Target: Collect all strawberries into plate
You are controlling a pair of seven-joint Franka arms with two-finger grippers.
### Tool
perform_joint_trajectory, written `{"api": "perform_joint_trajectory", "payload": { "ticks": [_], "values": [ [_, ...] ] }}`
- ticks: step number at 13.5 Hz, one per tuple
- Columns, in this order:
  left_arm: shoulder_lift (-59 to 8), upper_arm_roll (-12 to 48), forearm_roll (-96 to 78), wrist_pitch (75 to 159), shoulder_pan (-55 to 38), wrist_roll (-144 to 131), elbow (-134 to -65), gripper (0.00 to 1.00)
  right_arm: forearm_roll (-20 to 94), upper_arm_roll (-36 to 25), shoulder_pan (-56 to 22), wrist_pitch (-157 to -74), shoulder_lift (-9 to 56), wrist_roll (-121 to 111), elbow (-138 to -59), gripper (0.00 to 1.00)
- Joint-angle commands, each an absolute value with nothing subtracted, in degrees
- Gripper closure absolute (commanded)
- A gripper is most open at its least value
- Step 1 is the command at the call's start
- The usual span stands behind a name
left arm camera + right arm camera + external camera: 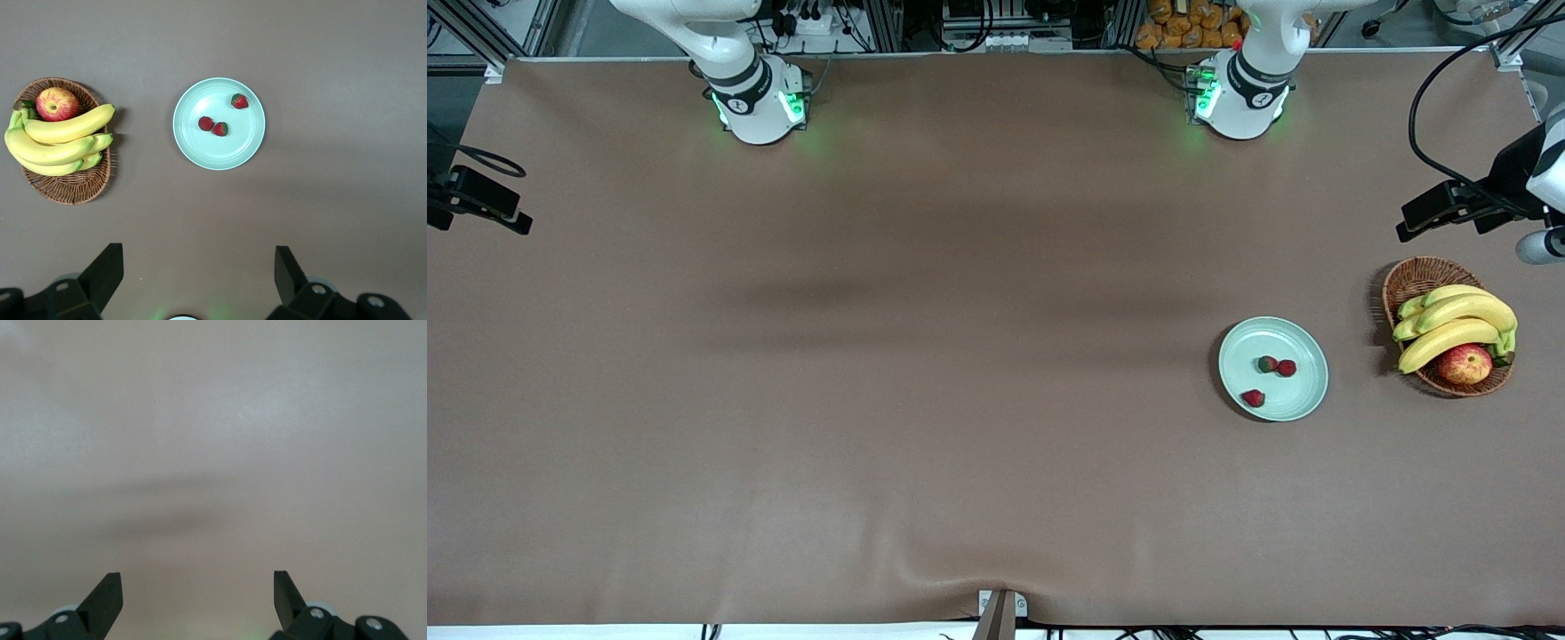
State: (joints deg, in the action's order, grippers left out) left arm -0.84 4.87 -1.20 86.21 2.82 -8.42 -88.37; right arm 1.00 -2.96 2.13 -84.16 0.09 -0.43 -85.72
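Three red, green-capped strawberries point(1268, 364) lie on the mint plate point(1303, 402) — both grippers' fingers point(103, 270) apart.

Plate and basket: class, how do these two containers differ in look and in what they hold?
The plate is smooth, pale mint green and shallow; the basket is brown woven wicker with raised sides. The plate holds three strawberries; the basket holds bananas and an apple. The plate's fruit leaves most of it bare; the basket is nearly full. Both are round, hold fruit and sit toward the left arm's end.
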Motion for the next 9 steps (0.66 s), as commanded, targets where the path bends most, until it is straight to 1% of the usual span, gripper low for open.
{"api": "perform_joint_trajectory", "payload": {
  "ticks": [1,9],
  "values": [
    [-1.14,4.57,-1.23,85.87,2.55,-7.21,-87.01,0.0,0.53,-2.55,2.37,-83.67,-0.26,-0.09,-85.25,0.0],
    [-0.44,6.33,-1.23,85.52,2.11,-7.38,-87.01,0.0,0.44,-2.55,2.29,-83.5,-0.26,-0.09,-85.25,0.0]
  ]
}}
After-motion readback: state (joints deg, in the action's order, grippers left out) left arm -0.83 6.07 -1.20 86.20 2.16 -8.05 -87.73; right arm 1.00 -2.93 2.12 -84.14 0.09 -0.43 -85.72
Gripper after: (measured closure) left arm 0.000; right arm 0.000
